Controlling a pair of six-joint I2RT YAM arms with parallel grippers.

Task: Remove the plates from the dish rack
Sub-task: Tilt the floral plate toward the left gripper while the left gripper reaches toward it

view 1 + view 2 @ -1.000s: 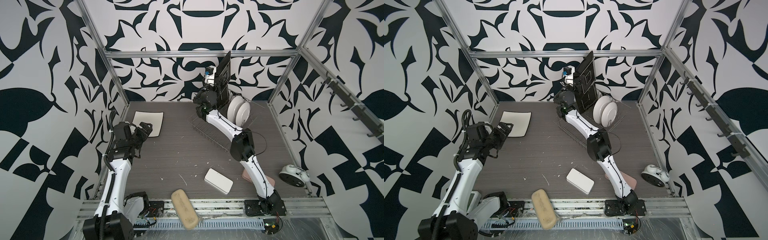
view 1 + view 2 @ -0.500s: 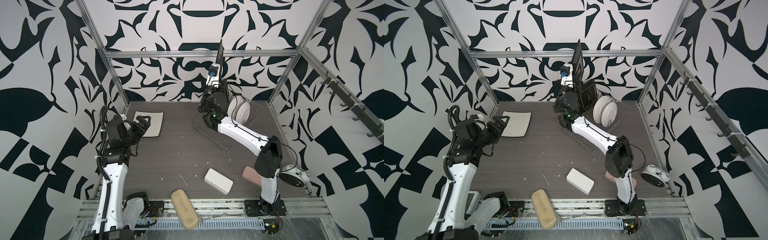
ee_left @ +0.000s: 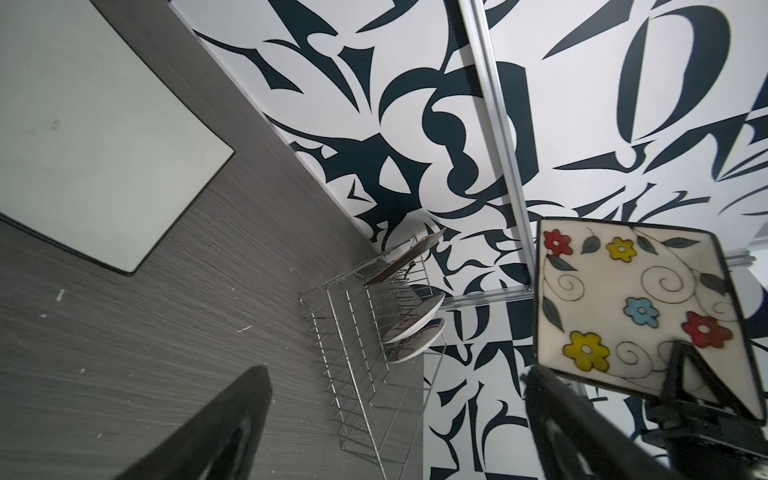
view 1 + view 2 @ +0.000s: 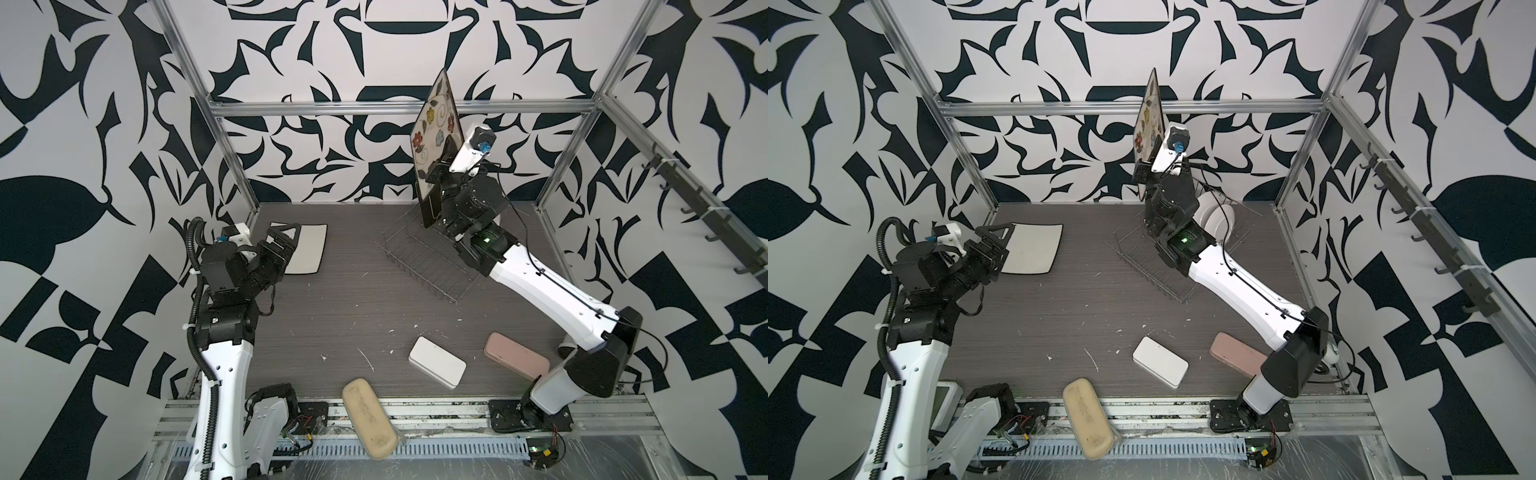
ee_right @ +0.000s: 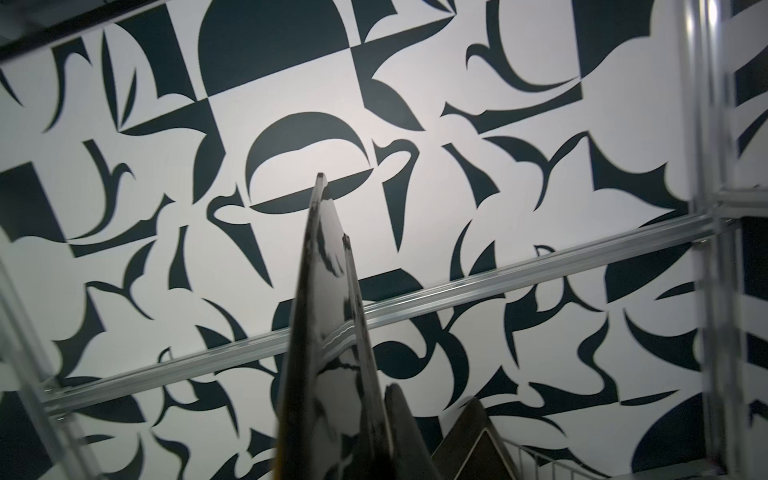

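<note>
- The right gripper is pinched narrow on one edge of a flowered square plate. The plate stands on edge above its fingers, with the painted face turned away from the wrist and the black back toward it.
- In the left wrist view that plate shows whole against the wall (red, yellow and blue flowers on cream) and apart from the wires.
- The dish rack sits on the table below the right gripper.
- Two round white plates stand side by side in the rack, below and behind the right gripper. In the left wrist view a dark square plate leans in the slots beyond them, at the rack's far end.
- The left gripper has its jaws spread wide with nothing between them, and it hangs high over the table.
- A white square plate lies flat on the table just ahead of the left gripper's fingertips. In both top views one finger overlaps its near edge, but it does not touch.
- The rack is well apart from the left gripper, off in the direction its fingers point.
</note>
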